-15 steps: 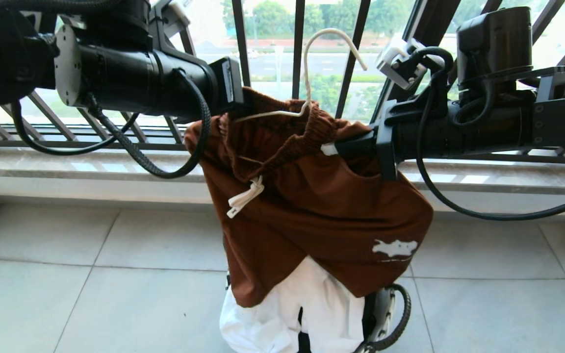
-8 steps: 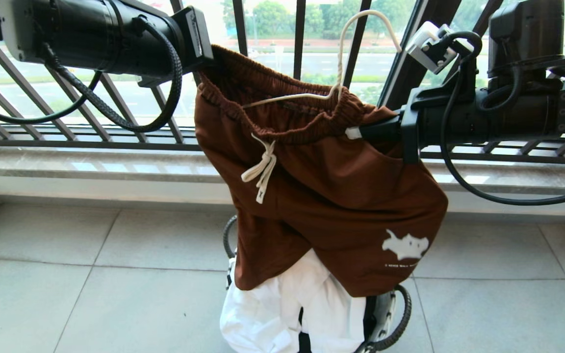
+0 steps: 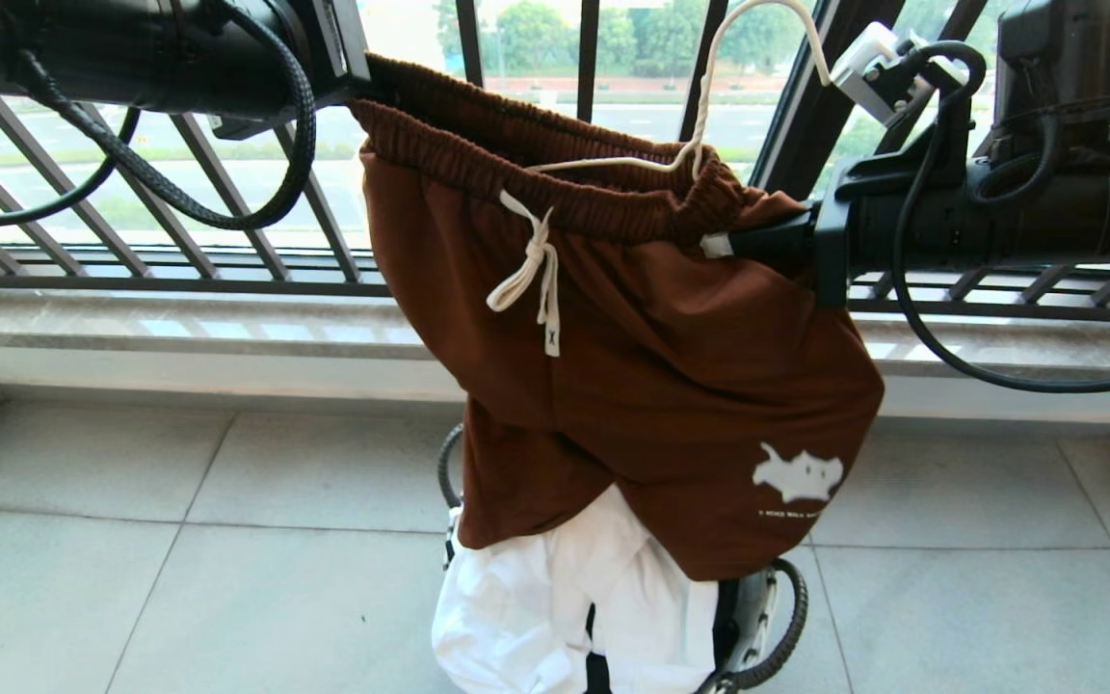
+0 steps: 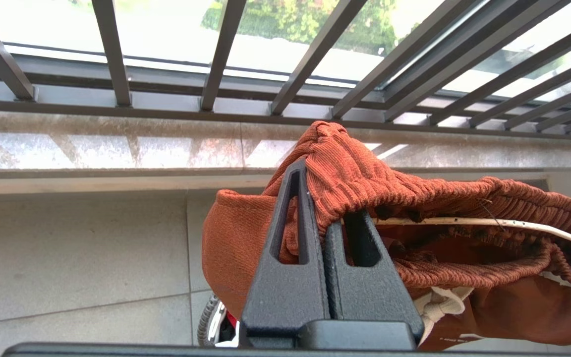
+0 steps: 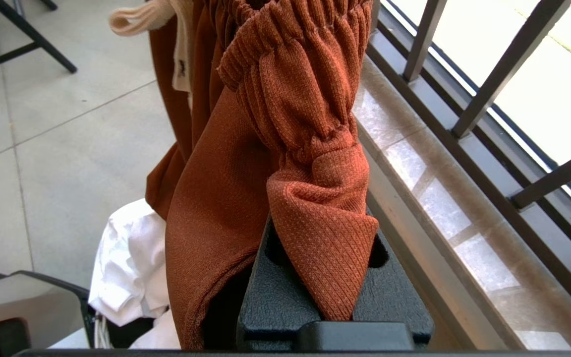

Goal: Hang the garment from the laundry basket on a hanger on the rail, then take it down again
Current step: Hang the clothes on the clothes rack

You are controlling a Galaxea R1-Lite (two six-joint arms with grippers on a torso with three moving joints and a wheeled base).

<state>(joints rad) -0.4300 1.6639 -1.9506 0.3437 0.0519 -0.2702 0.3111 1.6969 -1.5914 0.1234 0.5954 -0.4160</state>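
Garment [image 3: 613, 386]: small print under the white animal shape, unreadable. Your left hand [image 4: 322, 218] and right hand [image 5: 315, 258] pinch its waistband ends; hem overhangs white cloth [image 3: 555, 617].

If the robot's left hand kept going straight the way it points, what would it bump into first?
The left hand, shut on the shorts' waistband, points toward the window. Past the cloth it would probably meet the black window bars first, though depth is hard to judge.
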